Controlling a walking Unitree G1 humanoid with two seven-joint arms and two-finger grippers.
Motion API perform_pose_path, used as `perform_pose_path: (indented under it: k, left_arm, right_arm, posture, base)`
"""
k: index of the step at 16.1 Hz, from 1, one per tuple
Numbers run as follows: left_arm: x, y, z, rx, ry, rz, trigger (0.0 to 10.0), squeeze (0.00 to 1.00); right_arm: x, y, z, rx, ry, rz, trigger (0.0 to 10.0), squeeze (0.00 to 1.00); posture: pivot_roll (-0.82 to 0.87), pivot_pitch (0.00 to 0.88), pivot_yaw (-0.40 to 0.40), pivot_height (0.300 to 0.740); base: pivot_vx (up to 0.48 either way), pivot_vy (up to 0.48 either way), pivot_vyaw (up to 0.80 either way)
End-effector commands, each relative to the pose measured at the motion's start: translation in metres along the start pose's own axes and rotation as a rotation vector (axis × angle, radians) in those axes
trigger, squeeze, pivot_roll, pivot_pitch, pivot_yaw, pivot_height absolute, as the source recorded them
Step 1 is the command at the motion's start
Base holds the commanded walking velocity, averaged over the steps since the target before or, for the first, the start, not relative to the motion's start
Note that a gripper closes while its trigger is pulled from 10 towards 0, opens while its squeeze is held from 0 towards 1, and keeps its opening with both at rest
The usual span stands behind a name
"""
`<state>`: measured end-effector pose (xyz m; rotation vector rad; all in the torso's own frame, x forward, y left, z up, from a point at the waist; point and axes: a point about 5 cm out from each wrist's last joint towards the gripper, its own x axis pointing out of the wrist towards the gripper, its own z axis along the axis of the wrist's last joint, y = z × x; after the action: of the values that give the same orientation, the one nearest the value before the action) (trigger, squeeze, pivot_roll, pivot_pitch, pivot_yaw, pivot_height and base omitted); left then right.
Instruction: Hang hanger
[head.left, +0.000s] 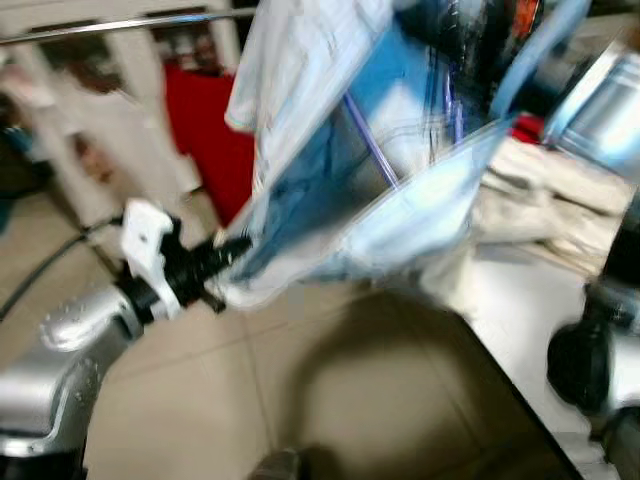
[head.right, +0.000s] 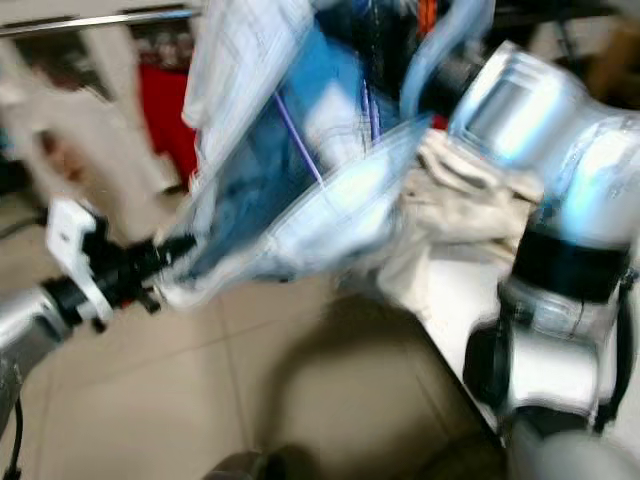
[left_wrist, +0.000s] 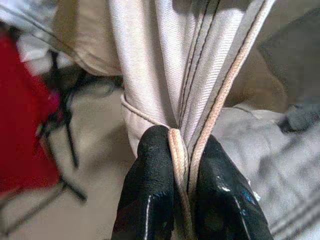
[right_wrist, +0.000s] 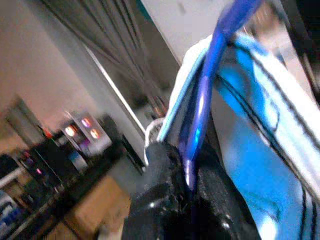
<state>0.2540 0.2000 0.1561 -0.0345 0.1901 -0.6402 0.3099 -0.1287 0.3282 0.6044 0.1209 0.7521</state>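
Upper left, rail (head.left: 120, 24) awaits: right gripper (right_wrist: 186, 186) clenches the hanger (right_wrist: 207, 95), left gripper (left_wrist: 182, 197) pinches the garment (head.left: 330, 170), hanging not yet done.

Nothing could be read anywhere: no label, brand, number or sign came through, and the head views were badly blurred.
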Motion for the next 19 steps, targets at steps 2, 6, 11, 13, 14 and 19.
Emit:
perform_pose_path:
  k: [2, 6, 11, 13, 14, 19]
  left_arm:
    - [-0.008, 0.015, -0.029, -0.038, 0.157, 0.111, 0.6, 0.00]
    - [-0.017, 0.036, -0.041, -0.046, 0.233, 0.306, 0.0, 0.00]
    - [0.006, 0.053, -0.039, -0.024, 0.221, 0.457, 0.0, 0.00]
    - [0.019, 0.055, -0.031, -0.041, 0.171, 0.475, 0.1, 0.00]
    - [0.026, 0.056, -0.027, -0.058, 0.154, 0.474, 1.3, 0.00]
    - [0.038, 0.078, -0.051, -0.130, 0.232, 0.605, 10.0, 1.00]
  right_arm:
    - [-0.003, 0.002, 0.005, -0.038, -0.110, -0.012, 10.0, 0.00]
    - [-0.010, -0.052, -0.086, -0.259, 0.173, -0.323, 10.0, 0.00]
    - [-0.035, -0.098, -0.157, -0.373, 0.349, -0.523, 10.0, 0.00]
    - [-0.041, -0.104, -0.165, -0.383, 0.344, -0.554, 10.0, 0.00]
    - [-0.044, -0.106, -0.164, -0.368, 0.305, -0.571, 10.0, 0.00]
    - [-0.052, -0.107, -0.167, -0.398, 0.251, -0.599, 10.0, 0.00]
  posture:
    - [0.10, 0.000, 0.028, 0.740]
    - [0.10, 0.005, 0.030, 0.740]
    - [0.11, 0.020, 0.017, 0.740]
    - [0.10, 0.022, 0.020, 0.740]
    - [0.10, 0.021, 0.018, 0.740]
    - [0.08, 0.022, 0.021, 0.740]
  base:
    - [0.000, 0.000, 0.80]
    - [0.000, 0.000, 0.80]
    - [0.000, 0.000, 0.80]
    - [0.000, 0.000, 0.40]
    - [0.000, 0.000, 0.00]
    - [0.000, 0.000, 0.00]
